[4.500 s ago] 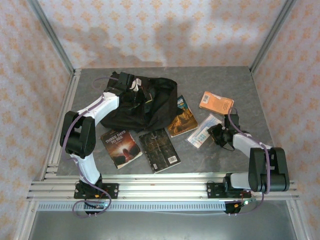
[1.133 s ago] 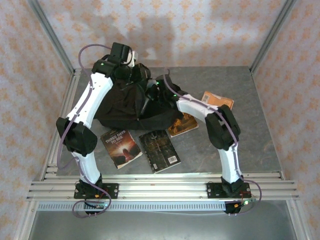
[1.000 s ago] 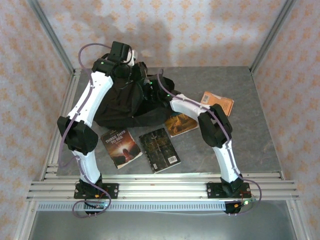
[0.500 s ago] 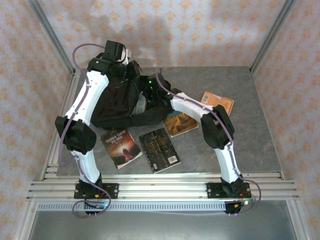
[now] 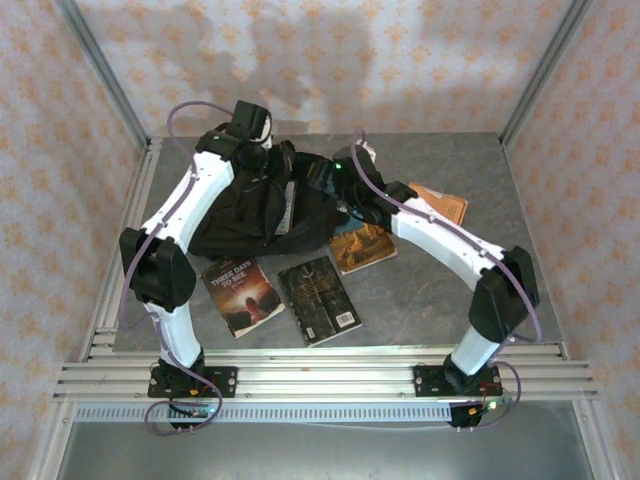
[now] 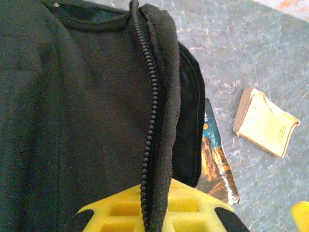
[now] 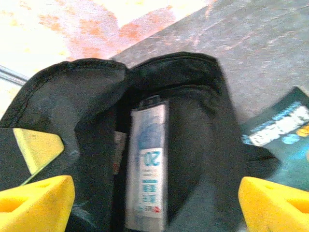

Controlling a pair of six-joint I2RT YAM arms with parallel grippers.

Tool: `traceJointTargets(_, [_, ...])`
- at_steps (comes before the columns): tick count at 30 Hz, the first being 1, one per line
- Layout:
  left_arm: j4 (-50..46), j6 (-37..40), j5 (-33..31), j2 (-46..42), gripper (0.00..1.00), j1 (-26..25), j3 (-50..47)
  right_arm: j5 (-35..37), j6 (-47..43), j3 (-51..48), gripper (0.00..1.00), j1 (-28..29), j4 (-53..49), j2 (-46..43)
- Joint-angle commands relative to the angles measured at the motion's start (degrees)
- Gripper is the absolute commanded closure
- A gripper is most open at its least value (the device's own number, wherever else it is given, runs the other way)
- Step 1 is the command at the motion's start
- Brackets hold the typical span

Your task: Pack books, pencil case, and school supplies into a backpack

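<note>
Black and soft, the backpack (image 5: 250, 215) is slumping toward the back of the grey table (image 5: 500, 260), its mouth gaping with a flat blue-and-white pouch (image 7: 147, 179) lying inside. The left gripper (image 6: 157, 212) is pinching the zip edge, jaws clamped together on the fabric, while the right gripper (image 7: 154, 208) is hovering over the opening, yellow fingers (image 7: 36, 200) spread wide apart and gripping nothing. Nearer me, a reddish-glow paperback (image 5: 240, 295) and a black-grey paperback (image 5: 318, 300) are lying side by side, a blue-and-orange paperback (image 5: 362, 247) is poking from under the bag's edge, and an orange booklet (image 5: 443, 203) is resting further right.
</note>
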Motion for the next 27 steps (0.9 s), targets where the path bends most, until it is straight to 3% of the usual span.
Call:
traceJointTargets(1, [2.6,-0.4,0.9,1.2,0.98,-0.6,-2.4,2.6,-3.3,-5.3,0.15,-4.3,-3.3,-3.3])
traceJointTargets(5, [4.0,-1.0,2.4,0.5,0.89,-1.4,-3.9,-2.2,-3.8,-7.9,0.16,-11.2,-6.7,-2.6])
traceJointTargets(9, [8.0,-1.6,1.6,-4.3,0.66,-1.4,-8.7,-5.1,-5.3,-6.3,0.12,-15.9,-11.4,2.7])
traceJointTargets(13, [8.5,-1.4,2.1,-9.0,0.54,-1.8,-10.4,-7.9,-7.8,-4.6,0.07,-17.9,-12.3,9.0])
traceJointTargets(18, [8.5,-0.5,1.7,-15.8,0.52,-3.0,-14.1,-15.0,-11.1,-2.4,0.07,-19.1,-12.3,15.3])
traceJointTargets(23, [9.4,-0.9,2.4,-21.3,0.51,-4.5,-21.1,-15.8,-12.7,-3.1,0.08,-19.2,-13.1,17.9])
traceJointTargets(27, [11.5,-2.2,2.7,-24.4,0.51,-7.4,-27.3,-19.8,-12.5,-4.9,0.15,-19.2,-12.1,18.1])
